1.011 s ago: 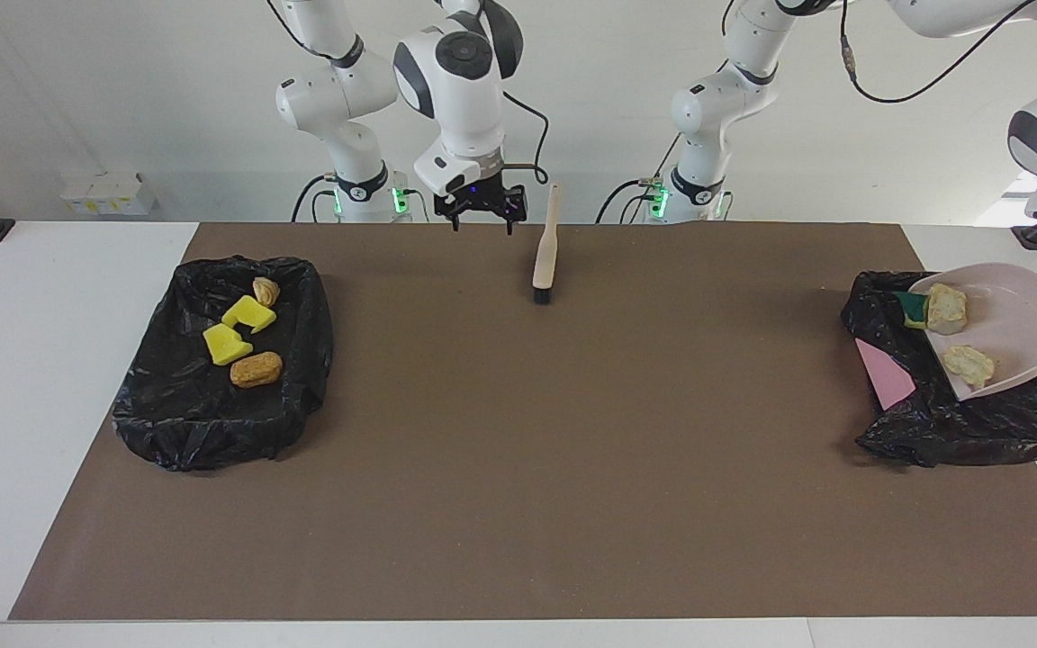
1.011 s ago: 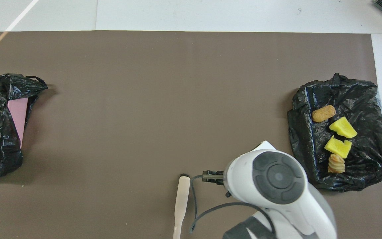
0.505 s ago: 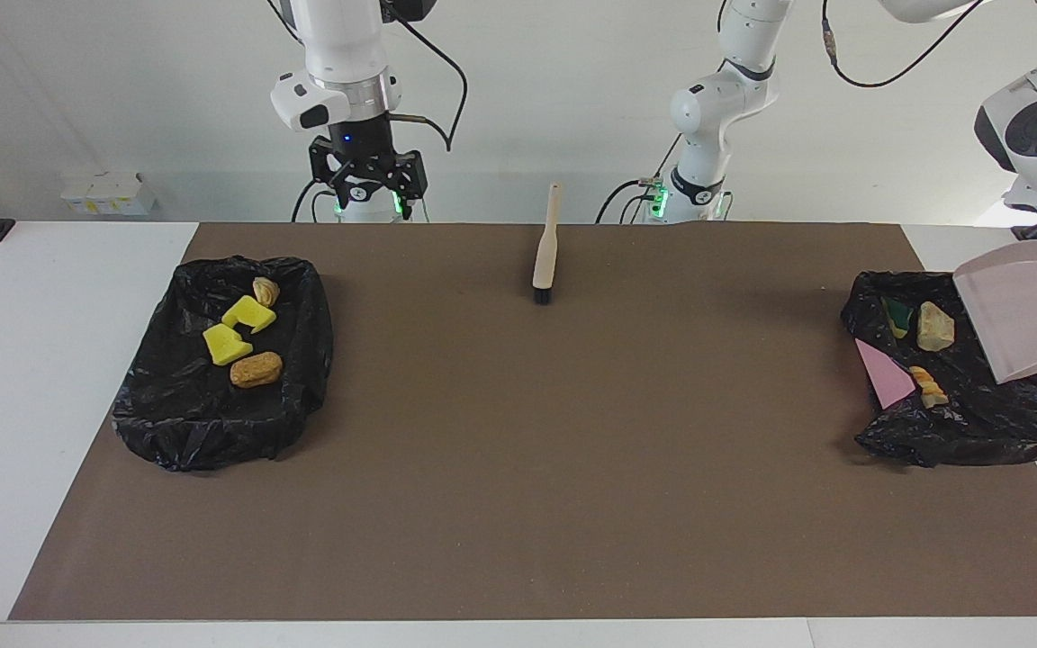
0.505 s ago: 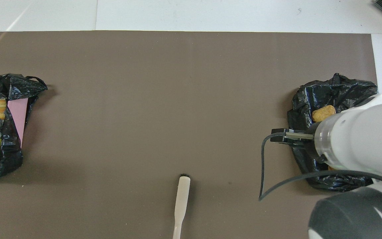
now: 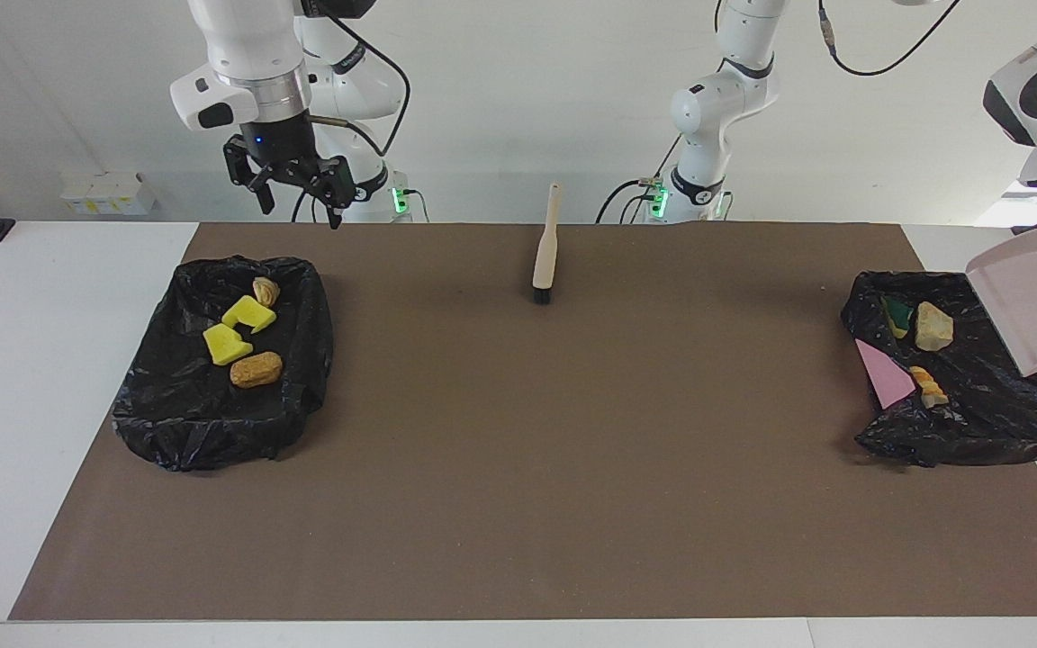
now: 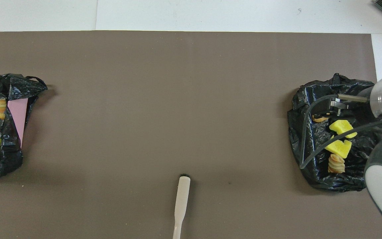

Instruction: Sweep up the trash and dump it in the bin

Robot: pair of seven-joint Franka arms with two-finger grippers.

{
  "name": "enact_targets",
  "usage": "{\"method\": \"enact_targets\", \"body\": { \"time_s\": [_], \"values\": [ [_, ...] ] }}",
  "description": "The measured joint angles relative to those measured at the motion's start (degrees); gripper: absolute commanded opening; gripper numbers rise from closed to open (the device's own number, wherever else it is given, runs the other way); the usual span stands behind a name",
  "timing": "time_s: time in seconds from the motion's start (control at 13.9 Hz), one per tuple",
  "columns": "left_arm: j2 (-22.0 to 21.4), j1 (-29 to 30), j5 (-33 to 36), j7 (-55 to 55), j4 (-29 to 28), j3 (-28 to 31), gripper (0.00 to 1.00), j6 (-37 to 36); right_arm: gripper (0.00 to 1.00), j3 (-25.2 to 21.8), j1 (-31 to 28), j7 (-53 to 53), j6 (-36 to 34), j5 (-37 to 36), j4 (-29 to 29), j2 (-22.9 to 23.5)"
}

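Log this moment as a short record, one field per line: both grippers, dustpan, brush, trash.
left gripper: out of view, shut on the dustpan's handle
right gripper: open, empty, raised over the table edge by its own bin
dustpan: empty, tilted over the bin at the left arm's end
brush: lying on the mat near the robots
trash: three scraps in that bin, four in the right arm's bin

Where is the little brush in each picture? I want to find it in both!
Facing view: the brush lies near the top middle, at the mat's edge nearest the robots, bristles down.
Overhead view: the brush is at the bottom middle, its handle running off the picture's bottom.
Shared landmark: the black bin bag with yellow sponge pieces, toward the right arm's end.
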Motion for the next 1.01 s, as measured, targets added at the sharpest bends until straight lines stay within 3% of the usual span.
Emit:
{"method": "enact_targets", "body": {
  "time_s": [0.22,0.58,0.87,1.01],
  "values": [
    [-0.3,-0.4,1.4,-6.0,0.0,-0.3,0.0,-4.7,1.0,-0.1,-0.4,-0.2,-0.5,0.0,0.9,0.8],
    [-1.4,-9.8,10.5,-23.9,0.0,-1.2,0.0,-24.2,1.0,-0.1,-1.8,-0.2,-0.6,0.5,0.8,0.8],
    [-1.8,-11.2,11.4,-25.2,0.0,-1.4,0.0,-26.2,1.0,-0.1,-3.9,-0.8,-0.6,2.2,0.5,0.8],
    [-1.8,-12.3,8.6,-25.4,0.0,-1.5,0.0,-26.6,1.0,-0.1,-3.9,-3.6,-0.6,2.2,0.5,0.8]
  ]
}}
